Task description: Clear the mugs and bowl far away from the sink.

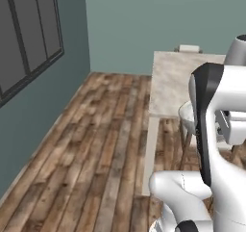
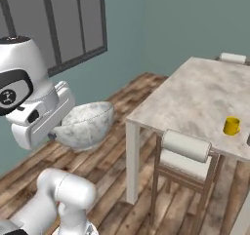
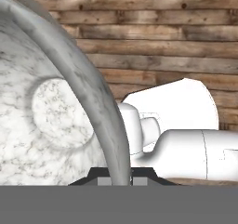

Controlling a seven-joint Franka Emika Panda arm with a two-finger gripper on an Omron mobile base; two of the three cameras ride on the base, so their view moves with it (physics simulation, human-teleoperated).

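While jaws pinch its rim, gripper (image 3: 115, 180) holds bowl (image 2: 87, 123) up over floor (image 1: 96, 149); yellow mug (image 2: 231, 126) well away on table (image 2: 195, 97).

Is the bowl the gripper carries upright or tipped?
Tipped. In the right base view the bowl hangs over the floor, its opening tilted sideways; in the hand view the gripper pinches its rim.

bowl (image 1: 186, 114) rim behind arm, by table (image 1: 172, 82)

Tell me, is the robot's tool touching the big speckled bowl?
Touching. In the hand view the tool pinches the rim of the whitish-grey speckled bowl between its dark tips.
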